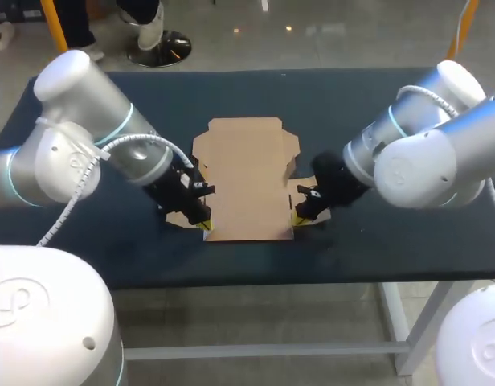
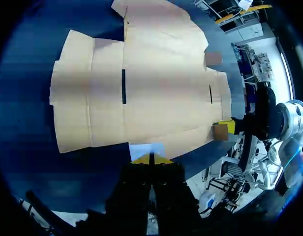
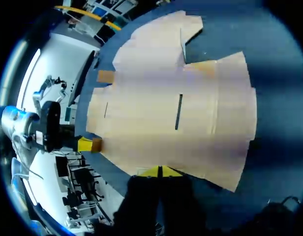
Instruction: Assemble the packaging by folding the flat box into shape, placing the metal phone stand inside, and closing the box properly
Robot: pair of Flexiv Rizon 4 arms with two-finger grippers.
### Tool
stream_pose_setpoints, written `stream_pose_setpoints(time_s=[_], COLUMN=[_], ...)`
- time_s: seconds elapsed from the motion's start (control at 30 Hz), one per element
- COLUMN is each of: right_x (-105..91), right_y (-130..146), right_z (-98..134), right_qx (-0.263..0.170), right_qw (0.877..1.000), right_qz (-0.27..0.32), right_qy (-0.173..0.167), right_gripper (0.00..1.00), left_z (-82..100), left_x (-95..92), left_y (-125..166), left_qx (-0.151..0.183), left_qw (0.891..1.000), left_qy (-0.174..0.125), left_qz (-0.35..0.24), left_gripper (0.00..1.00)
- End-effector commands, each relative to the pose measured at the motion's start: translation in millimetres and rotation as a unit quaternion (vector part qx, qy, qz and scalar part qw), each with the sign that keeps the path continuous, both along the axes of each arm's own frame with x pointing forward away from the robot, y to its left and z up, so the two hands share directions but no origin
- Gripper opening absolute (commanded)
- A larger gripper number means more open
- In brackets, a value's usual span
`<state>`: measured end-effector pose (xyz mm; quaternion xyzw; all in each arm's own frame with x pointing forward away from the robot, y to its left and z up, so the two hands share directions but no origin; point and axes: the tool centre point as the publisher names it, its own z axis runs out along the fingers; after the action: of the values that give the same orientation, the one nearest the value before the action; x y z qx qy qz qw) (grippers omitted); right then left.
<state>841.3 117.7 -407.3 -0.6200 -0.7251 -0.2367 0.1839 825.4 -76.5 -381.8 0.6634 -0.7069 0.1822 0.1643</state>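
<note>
- Cardboard first: the flat brown cardboard box blank (image 1: 246, 181) is lying mostly unfolded near the middle of the dark blue table (image 1: 368, 241), with only a small flap on the right side standing up at an angle.
- Your left gripper (image 1: 203, 225) is sitting at the blank's near left corner. Its yellow tips are drawn together with nothing visible between them, and in the left wrist view they are meeting the blank's near edge.
- Your right gripper (image 1: 297, 219) is sitting at the near right corner with its tips likewise together, at the same near edge in its own wrist view.
- A small brown cardboard tab (image 2: 220, 132) is showing against the right gripper's tip in the left wrist view, and a like one is showing against the left gripper's tip in the right wrist view. Whether either tip is pressing on its tab is not clear.
- The metal phone stand is not showing in any view, so you are not able to confirm where it is.
- Judgement: you are working the first step, folding the blank into shape. Placing the stand and closing are not yet started.
- Judgement: the next move is calling for one arm to pin the base panel while the other is lifting a side wall along its crease. With tips together, sliding under an edge is looking likelier than pinching.
- Risk: the light blank is liable to skid if you are pushing unevenly.
</note>
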Motion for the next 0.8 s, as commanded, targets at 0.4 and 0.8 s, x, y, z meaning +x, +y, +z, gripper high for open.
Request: stream_pose_setpoints(time_s=[0.4, 0.8], right_x=[33.1, 71.4], right_y=[-57.7, -91.1], right_z=[57.1, 85.7], right_qx=[0.129, 0.168], right_qw=[0.991, 0.986], right_qz=[0.030, 0.017], right_qy=[0.015, 0.019], right_gripper=[0.18, 1.00], left_z=[48.7, 74.9], left_x=[24.6, 50.2], left_y=[23.8, 56.2], left_qx=[-0.008, -0.029], left_qw=[1.000, 0.998], left_qy=[0.013, 0.020], left_qz=[-0.023, -0.053], left_gripper=[0.78, 1.00])
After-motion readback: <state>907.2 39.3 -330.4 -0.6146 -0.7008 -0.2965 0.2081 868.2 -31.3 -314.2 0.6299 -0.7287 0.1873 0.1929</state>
